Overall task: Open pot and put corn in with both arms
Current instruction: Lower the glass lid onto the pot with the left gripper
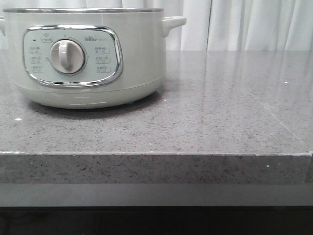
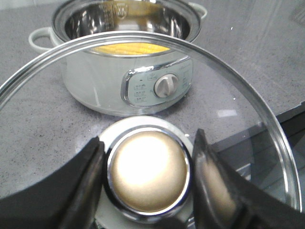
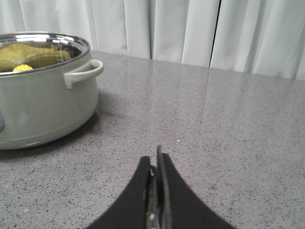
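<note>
Inside pot (image 2: 128, 57), corn (image 2: 131, 48); lid (image 2: 147, 171) off.

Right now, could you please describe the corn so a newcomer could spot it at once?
Find the pale grey-green electric cooker on the grey speckled counter. Inside its open steel bowl lies the corn cob, the only bright yellow thing there.

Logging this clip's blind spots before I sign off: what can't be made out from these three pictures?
- Front view: the pot is cut off by the left edge; its wall hides the opening and the corn, and both arms are out of frame.
- Left wrist view: the glass lid, held by the left gripper, is clear, but the pot's wall hides most of the corn.
- Right wrist view: the pot rim hides most of the corn; the right gripper is shut, empty.
- Panel lettering: too small.
</note>
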`<action>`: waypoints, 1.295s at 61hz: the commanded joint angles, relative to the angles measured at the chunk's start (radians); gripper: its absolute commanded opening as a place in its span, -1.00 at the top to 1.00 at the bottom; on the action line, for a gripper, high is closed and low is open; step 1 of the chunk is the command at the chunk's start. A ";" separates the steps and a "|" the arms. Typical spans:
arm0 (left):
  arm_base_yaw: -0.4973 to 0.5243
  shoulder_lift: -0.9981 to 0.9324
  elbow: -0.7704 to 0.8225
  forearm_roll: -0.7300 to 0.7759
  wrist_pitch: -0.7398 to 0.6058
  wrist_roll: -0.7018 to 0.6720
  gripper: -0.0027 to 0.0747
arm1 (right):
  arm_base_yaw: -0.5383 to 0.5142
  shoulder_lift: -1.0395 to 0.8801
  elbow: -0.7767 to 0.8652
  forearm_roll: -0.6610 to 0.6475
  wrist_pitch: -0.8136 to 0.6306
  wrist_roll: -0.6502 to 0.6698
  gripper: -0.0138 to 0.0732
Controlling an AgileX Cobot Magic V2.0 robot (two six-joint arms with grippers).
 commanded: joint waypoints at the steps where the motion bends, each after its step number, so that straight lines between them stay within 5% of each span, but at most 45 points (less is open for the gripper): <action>1: -0.002 0.109 -0.086 -0.017 -0.164 0.005 0.77 | 0.002 -0.009 -0.023 -0.004 -0.066 -0.010 0.84; 25: -0.002 0.726 -0.577 -0.017 -0.161 0.005 0.77 | 0.002 -0.008 -0.023 -0.004 -0.040 -0.010 0.84; 51: -0.002 1.182 -0.995 -0.017 -0.093 0.005 0.77 | 0.002 -0.008 -0.023 -0.004 -0.045 -0.010 0.84; 79: -0.002 1.286 -1.073 -0.032 -0.034 -0.001 0.77 | 0.002 -0.008 -0.023 -0.004 -0.046 -0.010 0.84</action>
